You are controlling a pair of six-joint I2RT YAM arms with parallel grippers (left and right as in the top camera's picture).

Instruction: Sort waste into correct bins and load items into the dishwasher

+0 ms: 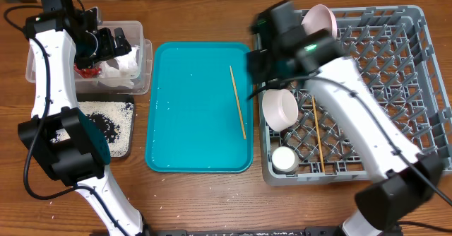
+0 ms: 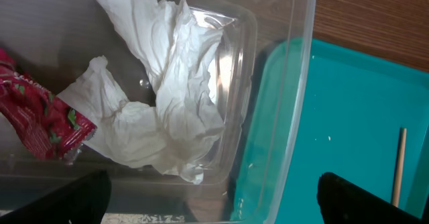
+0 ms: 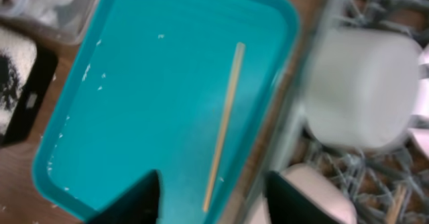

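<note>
A wooden chopstick (image 1: pixel 238 102) lies on the teal tray (image 1: pixel 191 137); it also shows in the right wrist view (image 3: pixel 224 123). My right gripper (image 3: pixel 211 200) is open and empty over the tray's right edge beside the grey dish rack (image 1: pixel 417 87). The rack holds a white bowl (image 1: pixel 280 109), a pinkish plate (image 1: pixel 321 18), a small white cup (image 1: pixel 285 160) and a second chopstick (image 1: pixel 318 133). My left gripper (image 2: pixel 214 207) is open and empty above the clear tub (image 2: pixel 295 83), which holds the crumpled napkin (image 2: pixel 167 96) and the red wrapper (image 2: pixel 40 117). The black tray (image 1: pixel 106 123) holds rice grains.
A few white grains lie scattered on the teal tray (image 3: pixel 87 73). The clear tub (image 1: pixel 141 34) stands at the back left, the black tray in front of it. Wooden table surface surrounds the tray and the rack.
</note>
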